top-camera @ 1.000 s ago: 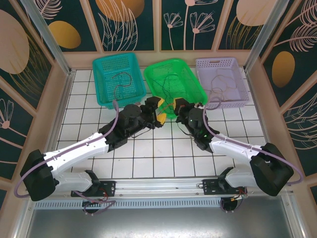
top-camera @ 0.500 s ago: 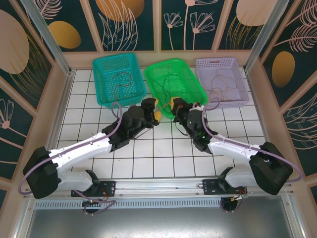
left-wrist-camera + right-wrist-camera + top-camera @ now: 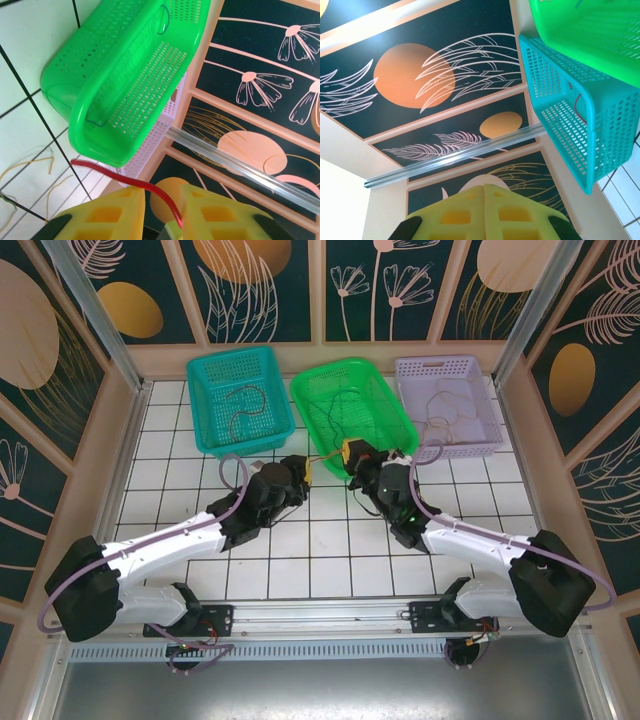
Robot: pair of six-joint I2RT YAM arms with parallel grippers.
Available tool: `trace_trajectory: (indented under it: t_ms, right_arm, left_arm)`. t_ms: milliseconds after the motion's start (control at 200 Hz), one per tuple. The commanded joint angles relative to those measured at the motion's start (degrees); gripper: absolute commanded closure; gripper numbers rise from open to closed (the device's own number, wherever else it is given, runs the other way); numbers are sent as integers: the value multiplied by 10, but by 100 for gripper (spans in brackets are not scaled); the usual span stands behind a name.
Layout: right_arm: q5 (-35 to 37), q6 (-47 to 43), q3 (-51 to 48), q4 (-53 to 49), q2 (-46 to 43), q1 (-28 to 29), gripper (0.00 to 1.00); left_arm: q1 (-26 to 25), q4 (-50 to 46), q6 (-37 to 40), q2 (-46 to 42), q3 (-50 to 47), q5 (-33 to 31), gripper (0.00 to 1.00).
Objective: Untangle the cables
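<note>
- Near the green basket (image 3: 352, 400), the left claw has drawn slightly away from the right over the last second.
- Left claw (image 3: 162, 212) is closing on the red cable (image 3: 125, 180); right claw (image 3: 485, 207) is closed, its hold unclear.
- Separation looks underway.

1. Directly ahead of both pincers: perforated bright green plastic basket (image 3: 352, 412), near wall just beyond the fingertips.
2. Ahead-left of the left gripper (image 3: 303, 473): teal perforated plastic basket (image 3: 240, 400), touching the green one.
3. Ahead-right of the right gripper (image 3: 352, 455): lilac perforated plastic basket (image 3: 447, 403).
4. Between the two pincers: narrow gap, thin red wire (image 3: 125, 181) running through the left jaws.
5. Behind and outward of each pincer: open white tiled floor (image 3: 170, 465).
</note>
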Motion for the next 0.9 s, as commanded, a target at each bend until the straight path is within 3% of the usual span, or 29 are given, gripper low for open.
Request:
trace_trajectory:
  t_ms: [0,350,571,661,896]
  right_arm:
    - [-4,21,-7,-6,-25,4,100]
    - [-23,35,-3,-51,-35,8,100]
    - [-52,22,10,-117,-41,0,100]
    - [-67,-1,33,-166,-37,-5,100]
    - [-138,-85,130,-326,-2,-39,100]
  left_arm:
    - [14,-4,-259,-16,-19,-34,82]
    - [56,-35,-191,-29,-16,-28,100]
    - [86,-86,-81,-51,-1,-42,100]
    - [97,-113,-10,-52,21,-48,100]
    - [112,-257,305,-28,162,-85,100]
